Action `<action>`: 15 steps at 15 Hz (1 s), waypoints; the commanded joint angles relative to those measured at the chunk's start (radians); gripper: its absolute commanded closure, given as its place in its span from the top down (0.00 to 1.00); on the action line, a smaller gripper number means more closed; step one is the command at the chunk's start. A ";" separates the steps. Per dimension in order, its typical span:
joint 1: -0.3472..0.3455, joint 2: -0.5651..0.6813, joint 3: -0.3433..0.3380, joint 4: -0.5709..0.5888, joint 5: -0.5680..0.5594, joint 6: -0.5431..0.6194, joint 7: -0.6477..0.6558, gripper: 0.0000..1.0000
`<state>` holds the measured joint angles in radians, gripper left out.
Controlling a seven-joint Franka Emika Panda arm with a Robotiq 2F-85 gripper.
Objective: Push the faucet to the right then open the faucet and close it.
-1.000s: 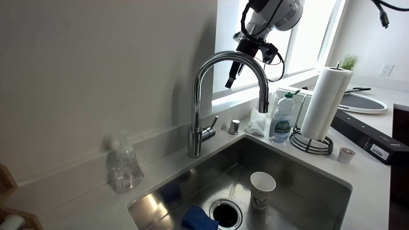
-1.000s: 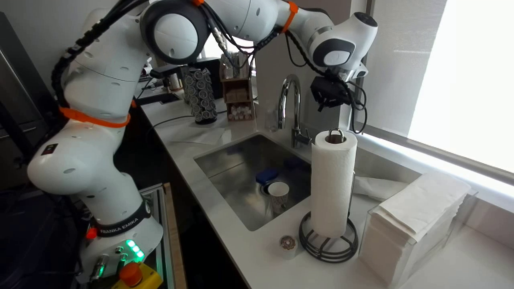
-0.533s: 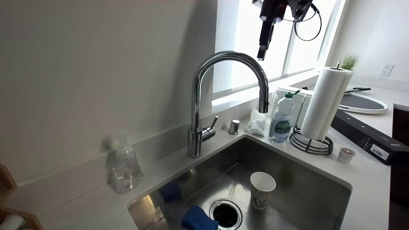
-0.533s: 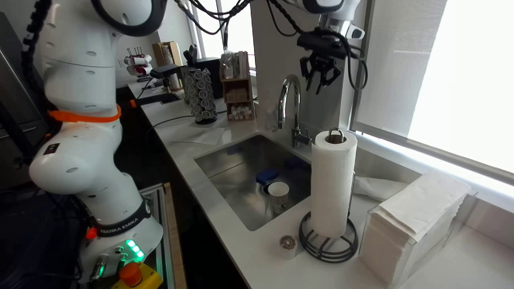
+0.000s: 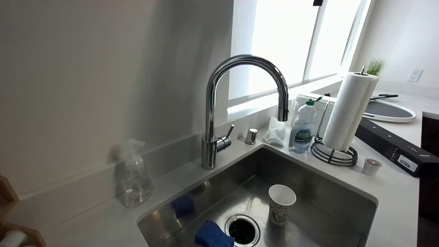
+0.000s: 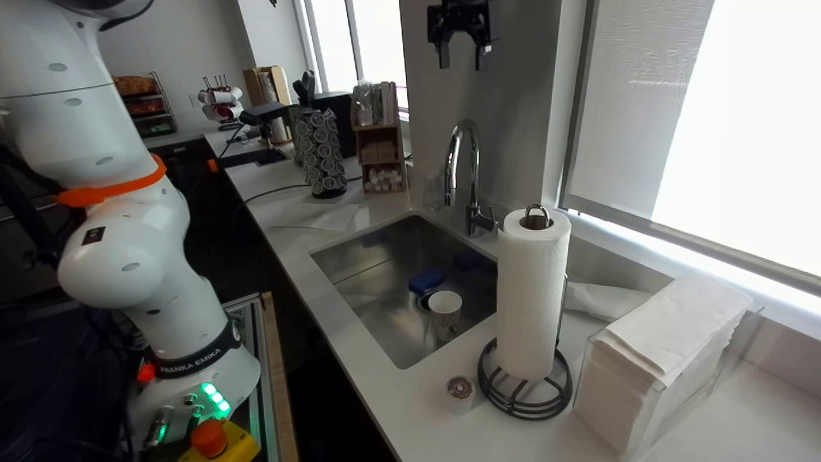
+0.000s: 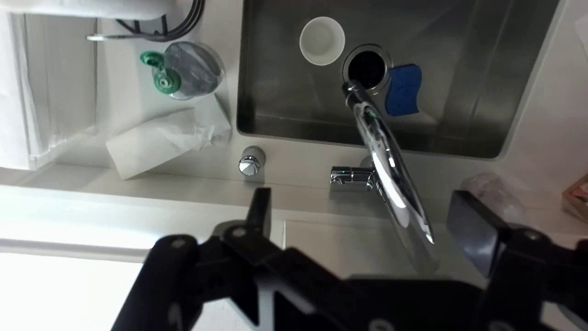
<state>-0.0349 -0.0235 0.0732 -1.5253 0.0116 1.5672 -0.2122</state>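
The faucet, a tall chrome gooseneck, stands behind the sink in both exterior views, its lever slanting upward. Seen from above in the wrist view, the faucet has its spout tip over the drain. My gripper hangs higher than the arch of the faucet, apart from it. Its fingers spread wide in the wrist view, with nothing held between them. An exterior view catches just one dark fingertip at the top edge.
Inside the sink are a paper cup and a blue sponge. A dish soap bottle and a paper towel roll stand beside it. A clear soap dispenser sits behind the sink. The wall and window are close by.
My gripper has risen away from beside the faucet's arch to above it, and its jaws have spread from shut to wide. Faucet, lever and sink contents look the same.
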 commanded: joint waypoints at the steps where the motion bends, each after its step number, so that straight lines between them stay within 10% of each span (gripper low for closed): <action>1: 0.063 -0.140 0.024 -0.150 -0.021 -0.007 0.271 1.00; 3: 0.085 -0.205 0.053 -0.222 0.003 0.017 0.423 1.00; 15: 0.091 -0.184 0.047 -0.186 -0.004 -0.007 0.407 1.00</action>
<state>0.0487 -0.2098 0.1264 -1.7163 0.0091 1.5640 0.1937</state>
